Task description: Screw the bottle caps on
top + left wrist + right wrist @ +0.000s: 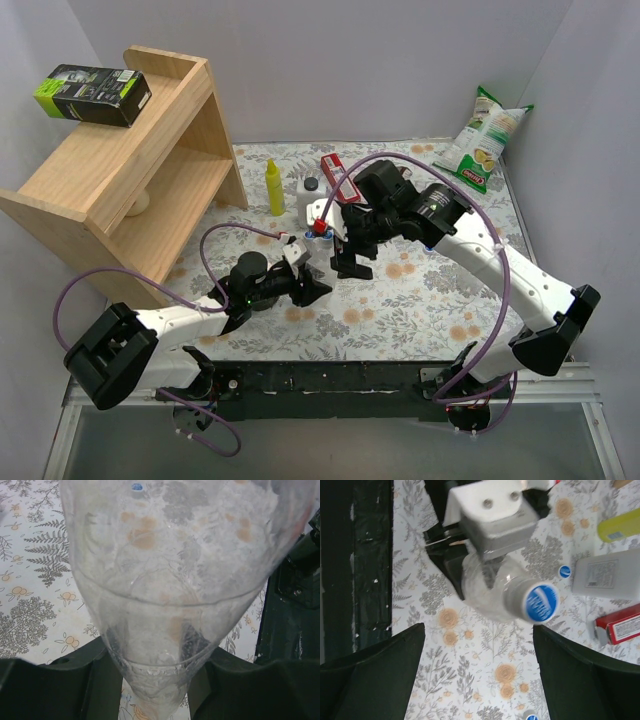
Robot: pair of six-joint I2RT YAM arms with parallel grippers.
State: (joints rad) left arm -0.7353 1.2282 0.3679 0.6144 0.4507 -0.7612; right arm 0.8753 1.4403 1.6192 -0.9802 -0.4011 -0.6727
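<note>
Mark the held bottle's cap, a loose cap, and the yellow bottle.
held bottle's cap (541,602): right wrist view, blue top face.
loose cap (564,571): right wrist view, top face.
yellow bottle (275,195): top external view, body.

1. On your left a wooden shelf (140,190) stands on the floral counter (420,300), with a black-and-green box (92,94) lying on its top board.
2. Along the far side you see a slim yellow bottle (274,187), a white bottle (308,197) with a black cap just beside it, and a red box (334,176) next to that.
3. A green snack bag (487,140) leans in the far right corner.
4. The left arm reaches in from the near left, its left claw (312,288) near mid-counter. You cannot tell from here what, if anything, it grips.
5. The right arm arches over from the near right. Its right claw (350,263) points down, just beside the left one.
</note>
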